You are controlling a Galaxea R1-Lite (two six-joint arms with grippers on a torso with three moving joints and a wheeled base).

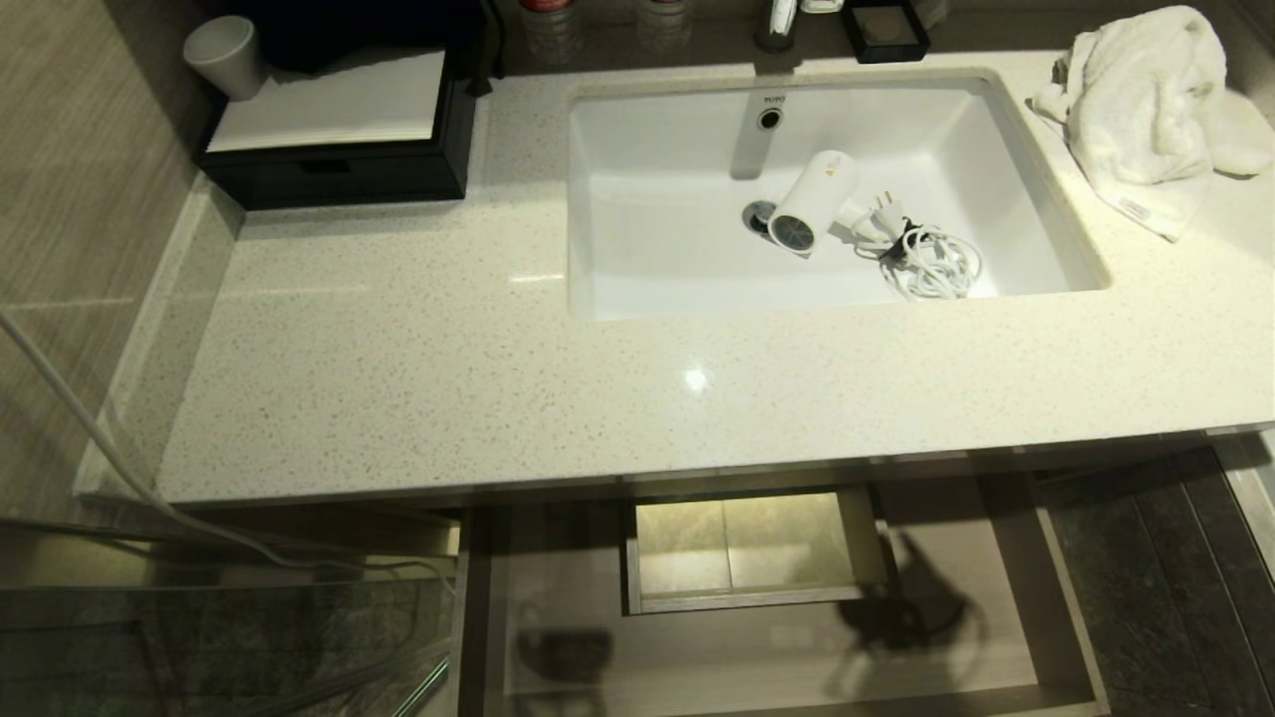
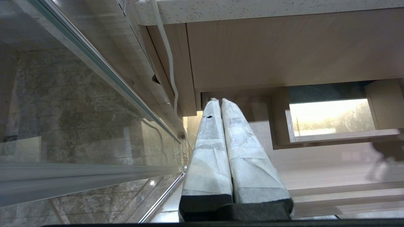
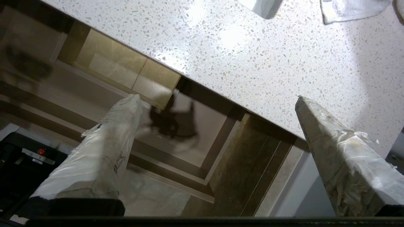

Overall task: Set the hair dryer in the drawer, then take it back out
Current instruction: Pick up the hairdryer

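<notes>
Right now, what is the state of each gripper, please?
Left gripper: shut, holding nothing, parked beside the open drawer.
Right gripper: open, holding nothing, above the drawer's right end at the countertop edge.

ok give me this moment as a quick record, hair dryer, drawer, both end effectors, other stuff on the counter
hair dryer: lying in the sink basin by the drain, hair dryer grille toward the camera, cord bundled beside it
drawer: drawer pulled open below the countertop, nothing in it, boxed cutout inside
left end effector: left end effector shut, low beside the vanity, holding nothing
right end effector: right end effector open, above the counter edge and open drawer, holding nothing
other: white towel at the counter's right, black box and grey cup at the left
</notes>
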